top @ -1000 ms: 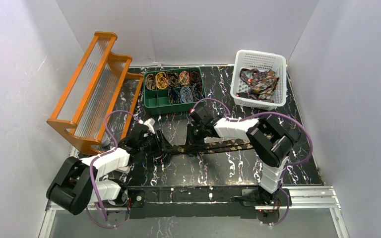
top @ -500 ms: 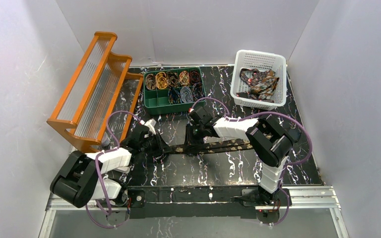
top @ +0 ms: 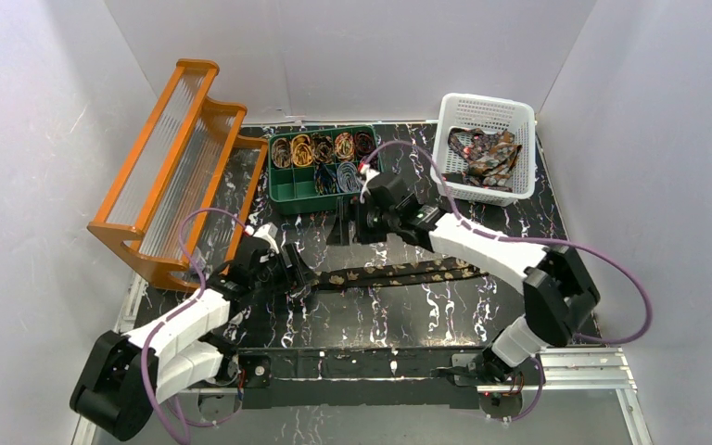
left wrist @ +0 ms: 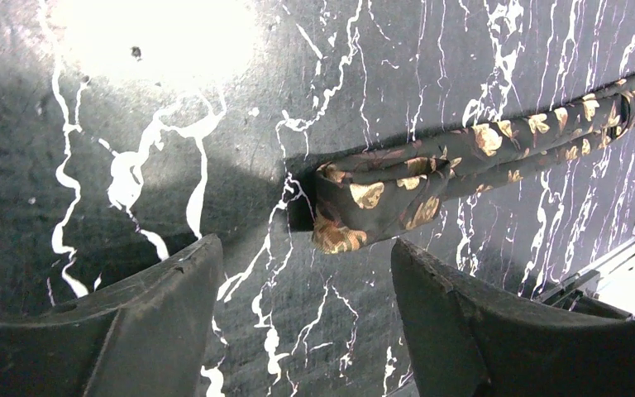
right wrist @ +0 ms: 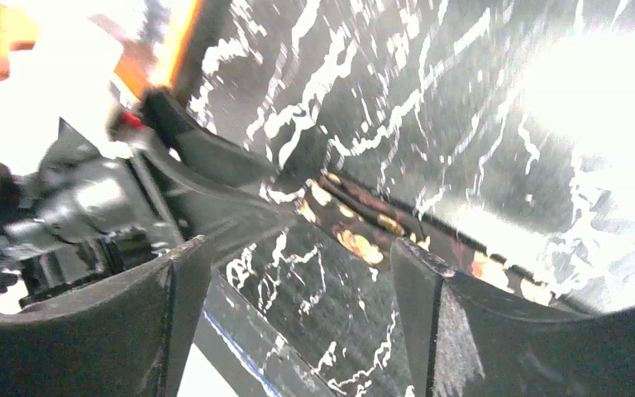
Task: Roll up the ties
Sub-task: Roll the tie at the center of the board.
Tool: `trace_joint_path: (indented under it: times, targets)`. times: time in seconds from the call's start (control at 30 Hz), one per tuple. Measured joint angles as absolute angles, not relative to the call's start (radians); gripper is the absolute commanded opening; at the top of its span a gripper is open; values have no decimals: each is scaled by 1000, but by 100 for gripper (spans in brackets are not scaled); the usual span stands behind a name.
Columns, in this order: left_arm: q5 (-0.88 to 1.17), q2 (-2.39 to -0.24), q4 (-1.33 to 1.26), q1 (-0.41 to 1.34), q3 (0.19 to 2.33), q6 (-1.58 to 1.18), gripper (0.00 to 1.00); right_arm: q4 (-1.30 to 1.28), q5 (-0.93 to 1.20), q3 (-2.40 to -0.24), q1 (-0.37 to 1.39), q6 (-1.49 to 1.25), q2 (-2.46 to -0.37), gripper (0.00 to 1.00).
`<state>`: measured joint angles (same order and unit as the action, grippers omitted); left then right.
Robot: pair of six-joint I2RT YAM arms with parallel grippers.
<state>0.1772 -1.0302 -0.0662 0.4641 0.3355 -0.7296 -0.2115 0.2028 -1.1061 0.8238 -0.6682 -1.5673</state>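
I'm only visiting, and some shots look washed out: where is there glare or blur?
Left wrist view: the tie is sharp, but white glare blots the table at upper left. Right wrist view: blurred throughout, with blown-out white at right and upper left. Top view: evenly lit and crisp.

No legible text, label, brand or number anywhere
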Motion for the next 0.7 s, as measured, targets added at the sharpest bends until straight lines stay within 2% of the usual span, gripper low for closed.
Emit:
trace_joint_path:
  times: [0.03,0.07,0.13,0.27,0.37,0.47,0.7]
  targets:
    - [171,-1013,-49,464,336,-732,75,-212,186,-1124,824,-648,-1546,97]
    - [164,-997,-32,464,336,-734,77,-207,168,-1139,824,-631,-1524,99]
    - [157,-970,-8,464,336,-735,81,-165,125,-1129,824,-611,-1465,99]
    - [143,-898,24,464,336,-731,86,-6,66,-977,810,-628,-1336,99]
    - [144,-860,36,464,336,-714,87,88,91,-891,791,-635,-1334,92]
    - [141,-850,57,464,336,-695,88,97,122,-886,792,-653,-1409,76]
    - [141,-855,67,464,336,-691,87,26,147,-885,867,-704,-1514,63]
